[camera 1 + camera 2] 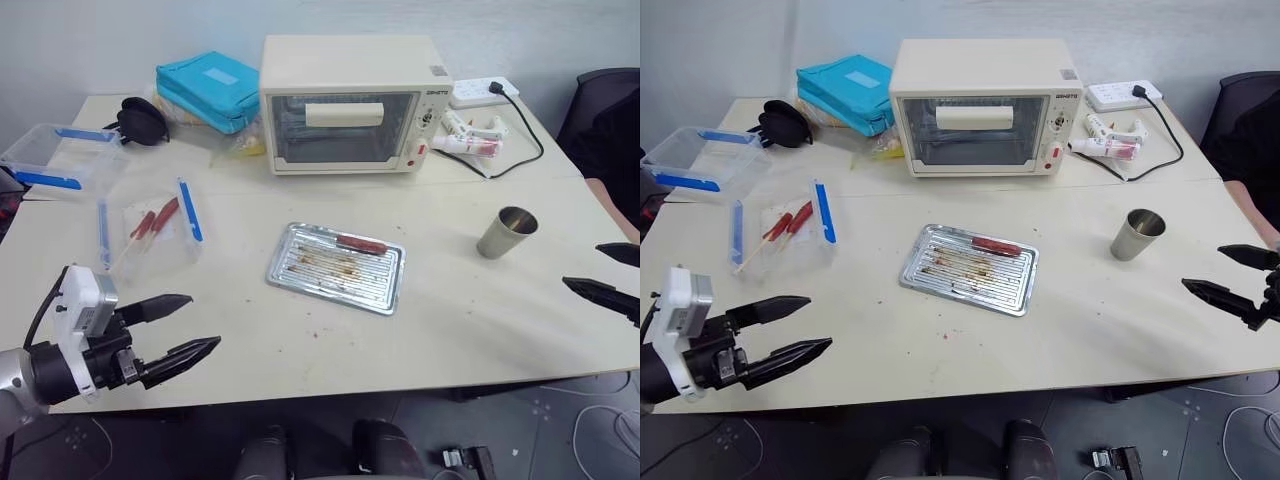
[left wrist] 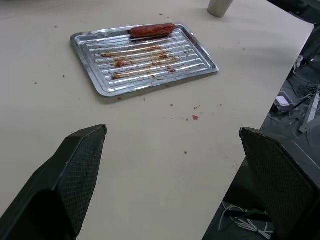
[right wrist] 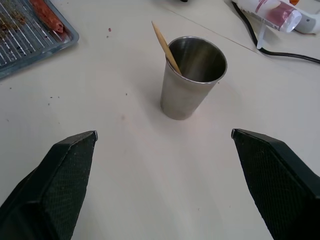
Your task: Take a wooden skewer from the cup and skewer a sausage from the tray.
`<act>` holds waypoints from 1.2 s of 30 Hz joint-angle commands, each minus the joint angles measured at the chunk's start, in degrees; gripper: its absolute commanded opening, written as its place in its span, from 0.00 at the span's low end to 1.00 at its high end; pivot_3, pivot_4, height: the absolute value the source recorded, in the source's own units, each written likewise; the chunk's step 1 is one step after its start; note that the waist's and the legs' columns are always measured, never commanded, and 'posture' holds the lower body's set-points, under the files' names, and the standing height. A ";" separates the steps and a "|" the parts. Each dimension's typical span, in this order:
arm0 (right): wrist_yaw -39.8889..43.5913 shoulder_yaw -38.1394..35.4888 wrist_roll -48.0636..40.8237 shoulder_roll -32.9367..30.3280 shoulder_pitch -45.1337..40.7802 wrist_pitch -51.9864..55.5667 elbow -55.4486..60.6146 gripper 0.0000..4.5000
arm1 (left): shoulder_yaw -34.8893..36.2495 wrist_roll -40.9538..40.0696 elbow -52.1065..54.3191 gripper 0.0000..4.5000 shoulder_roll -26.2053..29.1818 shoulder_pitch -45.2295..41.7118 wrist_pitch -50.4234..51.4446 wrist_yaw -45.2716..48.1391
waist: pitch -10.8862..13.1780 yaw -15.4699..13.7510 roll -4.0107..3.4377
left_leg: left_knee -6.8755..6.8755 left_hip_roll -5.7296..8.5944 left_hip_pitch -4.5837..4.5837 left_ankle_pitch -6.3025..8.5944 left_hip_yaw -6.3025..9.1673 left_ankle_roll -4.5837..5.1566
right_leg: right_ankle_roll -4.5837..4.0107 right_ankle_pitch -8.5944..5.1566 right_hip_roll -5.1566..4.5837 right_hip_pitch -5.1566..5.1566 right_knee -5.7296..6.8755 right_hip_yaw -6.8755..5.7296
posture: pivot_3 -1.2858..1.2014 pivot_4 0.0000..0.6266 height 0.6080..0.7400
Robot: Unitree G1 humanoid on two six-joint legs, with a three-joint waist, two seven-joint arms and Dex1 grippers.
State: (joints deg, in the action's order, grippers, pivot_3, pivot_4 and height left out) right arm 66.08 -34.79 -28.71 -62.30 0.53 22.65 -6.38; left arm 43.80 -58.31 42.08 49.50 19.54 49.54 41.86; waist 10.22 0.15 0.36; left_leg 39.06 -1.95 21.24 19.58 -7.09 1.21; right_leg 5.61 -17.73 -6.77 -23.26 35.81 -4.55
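Right jaws wide, short of cup point(image 3: 192, 75)

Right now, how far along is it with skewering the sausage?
Nothing looks done yet. The wooden skewer stands in the cup, and the sausage lies unpierced on the tray. Both the left gripper and right gripper are open and hold nothing; the right one faces the cup. Left: take the skewer, then pierce the sausage.
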 commanded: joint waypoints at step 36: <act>-33.87 10.61 8.36 24.93 -18.94 -7.54 1.05 1.00 | -30.11 -8.13 -8.54 1.00 -0.15 -37.57 -0.69 0.07 | -0.02 0.02 -0.04 | 0.02 0.06 0.03 -0.06 -0.13 -0.06 | 0.04 0.02 0.27 -0.13 0.20 0.05 | 0.52 0.24 1.00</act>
State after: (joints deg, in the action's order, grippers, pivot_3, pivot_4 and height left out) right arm 32.43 -23.94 -20.58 -37.43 -17.67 17.12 -5.31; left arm 13.38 -66.80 32.94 49.53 -17.21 49.93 41.90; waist 10.20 0.17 0.32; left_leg 39.08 -1.90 21.27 19.53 -7.22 1.14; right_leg 5.65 -17.71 -6.49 -23.38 36.00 -4.51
